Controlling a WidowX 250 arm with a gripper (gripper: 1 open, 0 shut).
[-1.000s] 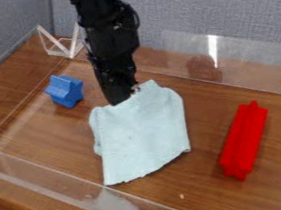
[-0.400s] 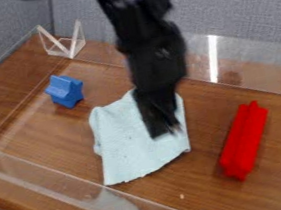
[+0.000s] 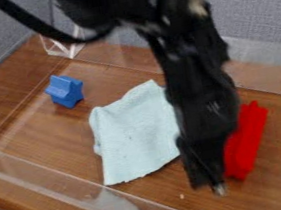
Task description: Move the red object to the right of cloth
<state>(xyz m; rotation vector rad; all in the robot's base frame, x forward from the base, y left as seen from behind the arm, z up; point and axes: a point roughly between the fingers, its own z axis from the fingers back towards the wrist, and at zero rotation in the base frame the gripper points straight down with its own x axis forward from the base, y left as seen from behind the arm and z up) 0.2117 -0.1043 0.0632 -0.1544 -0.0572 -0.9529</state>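
Note:
The red object, a bright red ridged block, lies on the wooden table to the right of the cloth, a rumpled pale blue-green square. My gripper points down at the red object's near left end, just right of the cloth's lower corner. It is motion-blurred and looks shut with nothing in it. The dark arm hides part of the red object's left side and the cloth's right edge.
A small blue block sits at the left of the table. Low clear plastic walls ring the wooden surface. A clear triangular stand is at the back left corner.
The arm has swept from above the cloth's back edge to the right and forward, down to the red object's near end. The cloth, red object and blue block have not moved.

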